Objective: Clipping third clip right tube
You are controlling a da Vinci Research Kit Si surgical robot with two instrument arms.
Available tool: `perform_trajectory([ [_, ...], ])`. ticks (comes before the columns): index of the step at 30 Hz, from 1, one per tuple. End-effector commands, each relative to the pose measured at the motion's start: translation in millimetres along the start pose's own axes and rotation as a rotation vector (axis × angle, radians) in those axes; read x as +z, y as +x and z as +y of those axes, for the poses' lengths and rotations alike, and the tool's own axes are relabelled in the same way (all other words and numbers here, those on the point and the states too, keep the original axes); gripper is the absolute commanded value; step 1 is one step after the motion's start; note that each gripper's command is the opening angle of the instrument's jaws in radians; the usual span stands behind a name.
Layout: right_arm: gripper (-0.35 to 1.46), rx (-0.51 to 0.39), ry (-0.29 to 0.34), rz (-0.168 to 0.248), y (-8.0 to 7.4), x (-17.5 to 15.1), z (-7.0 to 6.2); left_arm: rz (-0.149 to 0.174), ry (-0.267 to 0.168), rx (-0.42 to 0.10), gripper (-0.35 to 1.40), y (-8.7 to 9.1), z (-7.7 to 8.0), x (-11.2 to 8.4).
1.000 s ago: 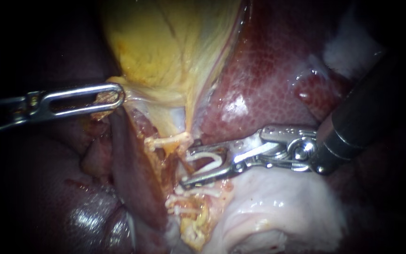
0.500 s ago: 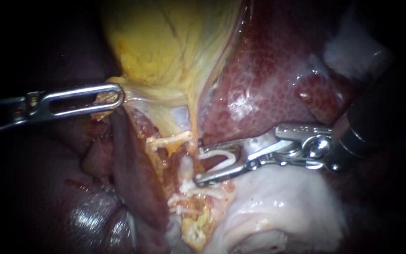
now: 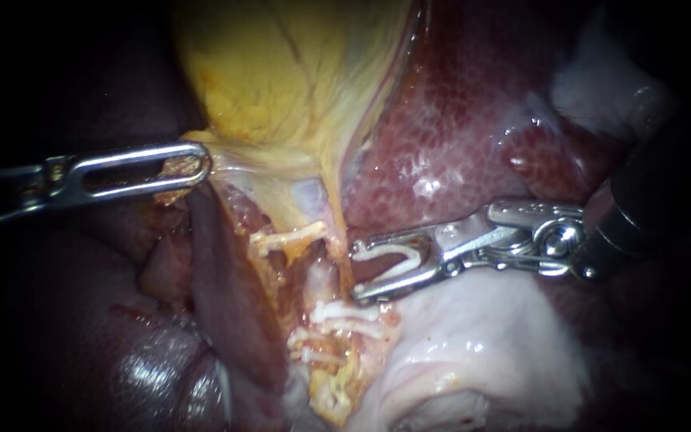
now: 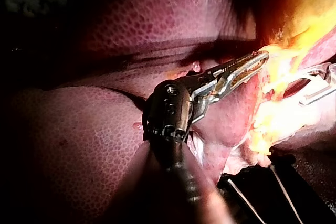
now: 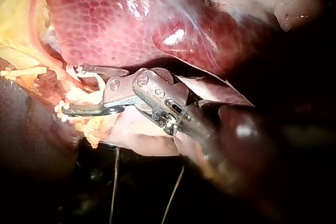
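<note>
1. The right instrument (image 3: 356,272), a slender dark shaft ending in two thin steel jaws, comes in from the view's right. Its jaws stand wide apart and carry an open white clip (image 3: 393,258), with one leg lying along each jaw. No tissue is between the legs.
2. The right tube (image 3: 319,278), a short pale pink tube, lies just ahead of the jaw tips, on the side to which they point. It is near them but not yet between them.
3. The tube's long axis runs nearly upright in the endoscope view, from the yellow gallbladder (image 3: 281,80) downward. The jaws point across it, almost at a right angle.
4. Its bare part lies between one closed white clip (image 3: 289,238) above and more white clips (image 3: 347,310) below.
5. The left instrument (image 3: 189,166), with long slotted steel jaws, is closed on the gallbladder's yellowish edge. It is well apart from the tube, so the right instrument is the nearer one.
6. I judge the next move needs a straight advance along the jaws' own line, so that the tube enters between the legs.
</note>
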Motion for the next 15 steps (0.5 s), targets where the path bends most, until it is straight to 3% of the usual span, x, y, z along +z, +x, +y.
perform_trajectory([
  [1,0.52,0.001,-0.001,0.001,0.0,0.4,0.0,0.0,0.0,0.0,-0.35,0.0,0.0,0.0],
  [9,0.53,-0.002,-0.018,0.006,0.0,3.6,0.3,0.0,-0.001,0.0,-0.35,0.0,-0.1,0.1],
  [15,0.54,-0.005,-0.01,0.001,-0.7,5.4,-0.4,-0.001,-0.001,0.0,-0.35,0.0,-0.1,0.1],
])
